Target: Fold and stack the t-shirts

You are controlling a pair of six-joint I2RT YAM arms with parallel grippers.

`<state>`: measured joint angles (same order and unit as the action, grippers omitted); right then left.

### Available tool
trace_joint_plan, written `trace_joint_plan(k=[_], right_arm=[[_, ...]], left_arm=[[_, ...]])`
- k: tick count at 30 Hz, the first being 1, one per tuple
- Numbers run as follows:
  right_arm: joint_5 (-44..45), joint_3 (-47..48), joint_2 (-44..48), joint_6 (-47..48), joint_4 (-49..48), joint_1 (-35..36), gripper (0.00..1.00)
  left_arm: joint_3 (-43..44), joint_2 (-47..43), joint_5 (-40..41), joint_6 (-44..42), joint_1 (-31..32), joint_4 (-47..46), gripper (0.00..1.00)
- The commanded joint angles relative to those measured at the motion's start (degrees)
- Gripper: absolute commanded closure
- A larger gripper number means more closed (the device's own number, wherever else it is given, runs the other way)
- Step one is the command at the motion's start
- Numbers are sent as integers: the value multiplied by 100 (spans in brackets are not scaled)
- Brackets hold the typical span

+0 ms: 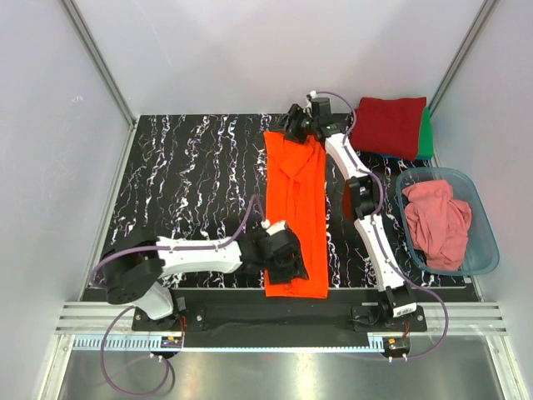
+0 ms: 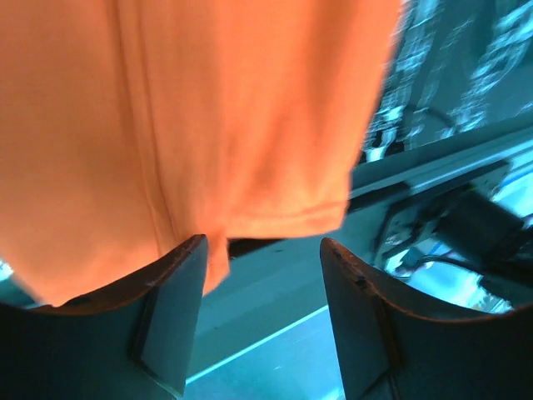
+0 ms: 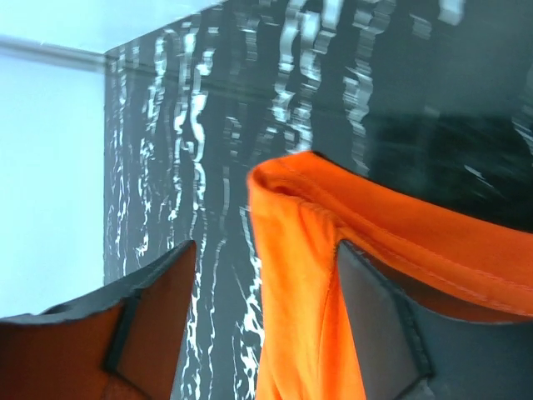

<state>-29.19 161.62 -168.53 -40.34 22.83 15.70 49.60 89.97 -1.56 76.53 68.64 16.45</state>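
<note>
Gaping end effectors point(image 2: 262, 246) (both) touching orange t-shirt point(image 1: 296, 200)

bright, even overhead light; wrist views soft-focused, teal-tinted

Blue-grey tub point(image 1: 488, 242), black marbled table point(image 1: 191, 183)

green t-shirt point(image 1: 429, 143) mostly under red t-shirt point(image 1: 388, 125)
</note>
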Motion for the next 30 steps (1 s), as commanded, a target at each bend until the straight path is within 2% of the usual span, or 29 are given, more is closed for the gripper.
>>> trace_joint_plan(k=[1,4,8,9,10,11,13,14,15,16,17,19,20,21,26,30], right_arm=[[-113,81,425,368,-867,161,23],[-87,-191,934,771,-807,126,13],[316,-1620,2216,1273,-693,100,2],[457,-1877,2802,1361,-431,108,0],[710,-2167,3121,1492,-307,108,0],[870,-2927,3472,1537,-70,108,0],[1447,-3957,4649,1573,46,108,0],[1608,-5129,5062,1547,46,108,0],[1792,-5750,5876,1477,55,108,0],[2072,-6339,6258,1137,72,108,0],[2101,-7450,6636,1020,133,117,0],[2224,-8432,7612,574,335,126,0],[2268,-9341,7903,432,467,187,1],[2312,-9777,8445,213,503,231,2],[2505,-11850,9653,-465,697,819,8],[2576,-12856,10548,-1176,802,1250,16]], left_arm=[[778,-647,1155,-402,18,1307,38],[911,-1015,1543,-613,18,1738,38],[508,-1666,1869,-718,35,1967,38],[280,-1798,1940,-745,35,1976,37],[173,-2060,2054,-771,27,1976,37],[68,-2167,2098,-858,26,1976,37],[-161,-2413,2221,-982,26,1976,36],[-231,-2467,2248,-1043,26,1976,36],[-371,-2537,2274,-1044,18,1976,36],[-451,-2624,2283,-1026,26,1968,36],[-547,-2669,2292,-965,35,1933,36],[-811,-2748,2257,-895,35,1863,37],[-899,-2783,2231,-860,35,1740,37],[-1083,-2827,2222,-842,44,1669,37],[-1716,-2986,1774,-728,53,810,38],[-2261,-2968,1545,-561,132,211,39]])
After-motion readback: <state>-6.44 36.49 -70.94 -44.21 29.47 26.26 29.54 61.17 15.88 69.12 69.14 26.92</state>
